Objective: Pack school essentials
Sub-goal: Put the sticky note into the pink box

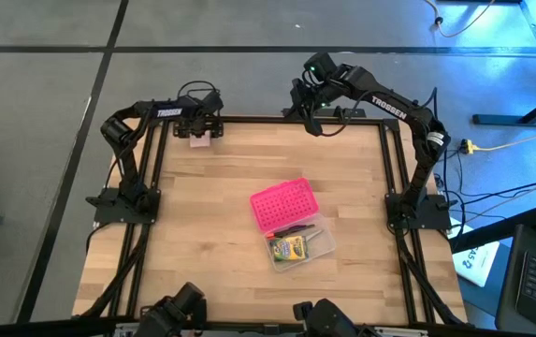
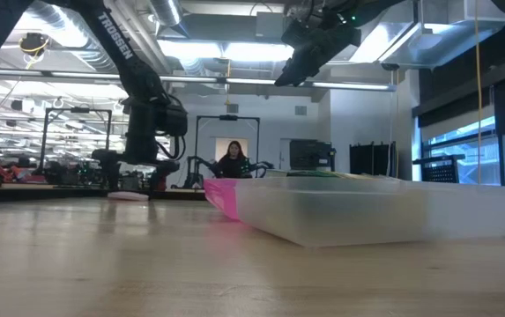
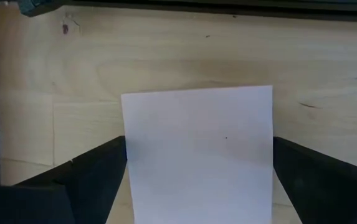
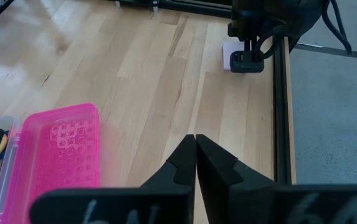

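Note:
A pale pink sticky-note pad point(image 1: 199, 141) lies flat on the table's far left corner. My left gripper point(image 1: 199, 129) points down over it, open. In the left wrist view the pad point(image 3: 197, 112) fills the gap between the two fingers of that gripper point(image 3: 198, 144). My right gripper point(image 4: 195, 149) is shut on nothing and hangs high over the far right part of the table point(image 1: 309, 114). A clear case point(image 1: 303, 245) lies in the middle right with its pink perforated lid point(image 1: 282, 206) flipped open. In it are a green-yellow crayon box point(image 1: 289, 249) and a dark red pen point(image 1: 293, 230). My left gripper comes at the sticky-note pad from above, one finger point(image 3: 97, 168) at each of two opposite edges point(image 3: 126, 155). The pad lies flat on the table. I cannot tell whether the fingers touch those edges.
The black frame rail point(image 1: 277, 120) runs along the table's far edge just behind the pad, and another rail point(image 4: 282, 124) runs along the side. Bare wood lies between the pad and the case point(image 2: 384, 211). A person point(image 2: 233, 160) sits far off in the room behind.

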Available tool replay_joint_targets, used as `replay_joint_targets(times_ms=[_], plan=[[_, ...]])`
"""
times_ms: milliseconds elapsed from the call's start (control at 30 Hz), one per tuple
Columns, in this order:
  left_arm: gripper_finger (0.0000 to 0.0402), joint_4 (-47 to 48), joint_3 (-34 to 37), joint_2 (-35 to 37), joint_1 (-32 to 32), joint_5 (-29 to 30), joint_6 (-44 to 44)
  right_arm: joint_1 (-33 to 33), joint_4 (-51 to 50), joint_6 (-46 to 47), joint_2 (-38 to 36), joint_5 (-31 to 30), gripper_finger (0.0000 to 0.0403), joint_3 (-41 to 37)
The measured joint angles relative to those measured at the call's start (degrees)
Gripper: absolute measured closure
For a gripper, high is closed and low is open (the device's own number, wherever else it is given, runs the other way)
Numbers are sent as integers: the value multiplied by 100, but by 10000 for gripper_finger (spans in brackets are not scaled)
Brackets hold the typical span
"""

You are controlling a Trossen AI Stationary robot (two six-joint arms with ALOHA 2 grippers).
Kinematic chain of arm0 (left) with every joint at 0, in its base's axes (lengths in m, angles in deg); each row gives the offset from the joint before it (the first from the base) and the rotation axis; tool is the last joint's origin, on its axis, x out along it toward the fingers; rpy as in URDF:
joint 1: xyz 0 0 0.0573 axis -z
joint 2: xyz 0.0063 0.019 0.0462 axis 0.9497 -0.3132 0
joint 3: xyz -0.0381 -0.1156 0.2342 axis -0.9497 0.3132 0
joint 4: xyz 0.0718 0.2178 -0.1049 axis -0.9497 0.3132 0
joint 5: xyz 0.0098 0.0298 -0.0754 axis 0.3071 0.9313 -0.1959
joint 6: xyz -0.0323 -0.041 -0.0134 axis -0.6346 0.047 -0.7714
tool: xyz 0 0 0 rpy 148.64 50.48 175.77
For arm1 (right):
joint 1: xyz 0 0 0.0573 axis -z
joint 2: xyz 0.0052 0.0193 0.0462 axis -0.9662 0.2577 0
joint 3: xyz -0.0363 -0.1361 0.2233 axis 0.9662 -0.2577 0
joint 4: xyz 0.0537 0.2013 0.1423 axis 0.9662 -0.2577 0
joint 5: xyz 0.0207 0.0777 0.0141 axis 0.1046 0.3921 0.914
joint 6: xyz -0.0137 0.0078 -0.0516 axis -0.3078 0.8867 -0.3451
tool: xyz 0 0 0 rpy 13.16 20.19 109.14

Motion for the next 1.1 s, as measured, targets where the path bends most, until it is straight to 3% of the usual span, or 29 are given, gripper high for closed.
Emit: replay_joint_targets(times_ms=[433, 800, 1100], plan=[[73, -4, 0, -2, -11, -147, -79, 0, 1, 0, 0, 0, 387, 0], [77, -21, 2, 51, -20, -299, 498, 2, 0, 0, 0, 0, 387, 0], [77, 187, 26, 540, -9, -661, 1373, 0, 0, 0, 0, -2, 387, 0]])
